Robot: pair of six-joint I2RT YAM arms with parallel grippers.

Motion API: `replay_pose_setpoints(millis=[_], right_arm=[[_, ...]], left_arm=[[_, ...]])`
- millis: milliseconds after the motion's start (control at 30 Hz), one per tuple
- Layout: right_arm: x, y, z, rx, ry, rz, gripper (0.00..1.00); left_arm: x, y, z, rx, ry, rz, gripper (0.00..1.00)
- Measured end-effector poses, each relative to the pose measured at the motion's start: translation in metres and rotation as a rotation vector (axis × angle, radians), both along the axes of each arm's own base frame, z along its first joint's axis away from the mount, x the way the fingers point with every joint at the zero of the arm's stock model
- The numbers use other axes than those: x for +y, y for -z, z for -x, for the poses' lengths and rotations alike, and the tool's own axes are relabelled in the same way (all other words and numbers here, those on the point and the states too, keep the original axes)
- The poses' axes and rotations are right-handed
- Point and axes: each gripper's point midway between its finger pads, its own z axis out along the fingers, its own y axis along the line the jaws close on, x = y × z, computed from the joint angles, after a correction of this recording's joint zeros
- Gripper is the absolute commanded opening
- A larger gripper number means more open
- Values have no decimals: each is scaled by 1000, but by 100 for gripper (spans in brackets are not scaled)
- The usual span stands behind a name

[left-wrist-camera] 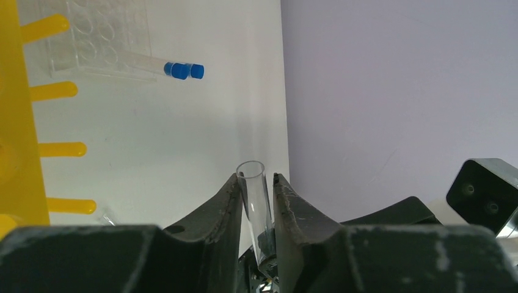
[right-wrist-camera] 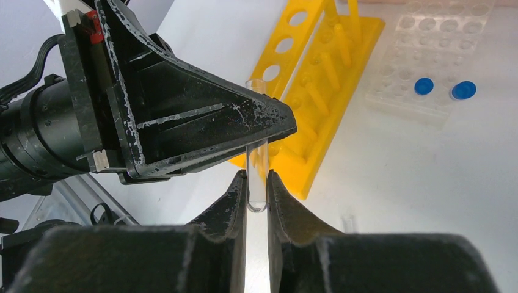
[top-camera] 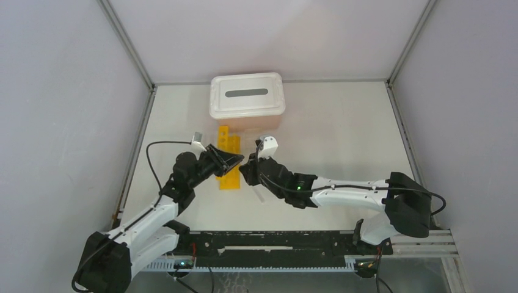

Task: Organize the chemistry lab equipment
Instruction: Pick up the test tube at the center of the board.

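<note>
**Test tube (right-wrist-camera: 257, 162) being pinched by both arms at once**

The right wrist camera is showing what the others are not: the right gripper (right-wrist-camera: 257, 183) is closing its two fingers on the tube's rounded bottom, while the left gripper (right-wrist-camera: 269, 125) is reaching in from the left and clamping the same tube higher up; the open mouth is poking out above the left fingers. The left wrist view is giving only the upper half, with the round rim standing between its dark fingertips and the glass tilting a little. From the top camera the tube itself is lost between the two black grippers, which are meeting tip to tip.

The tube is clear, smooth and cylindrical; the finger pads are looking scuffed and grey. Just beyond the right gripper the yellow rack (right-wrist-camera: 333, 67) is lying long and narrow, with round holes along one rail and blunt pegs along its base. Further off to the right the clear gridded rack (right-wrist-camera: 437, 46) is showing rows of round wells, and two blue-capped tubes (right-wrist-camera: 423, 86) are sitting at its near edge.

Only the top camera is taking in the whole pink bin (top-camera: 247, 107), sitting past the yellow rack's far end; bare white table (top-camera: 342, 134) is spreading wide to the right of the grippers. The left wrist view is showing the table's edge meeting a plain lilac wall (left-wrist-camera: 397, 91) close ahead of the left fingertips.
</note>
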Motion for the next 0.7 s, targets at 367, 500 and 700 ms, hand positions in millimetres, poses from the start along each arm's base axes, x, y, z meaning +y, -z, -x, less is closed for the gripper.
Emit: replay_pose_setpoints(millis=[367, 500, 700], right_arm=[[0, 2, -4, 8, -4, 0, 7], [-1, 3, -5, 8, -3, 5, 18], [-3, 7, -4, 9, -12, 26, 32]], left_arm=[[-4, -2, -2, -7, 19, -2, 16], [-6, -1, -3, -14, 35, -17, 15], [-10, 2, -3, -17, 65, -33, 15]])
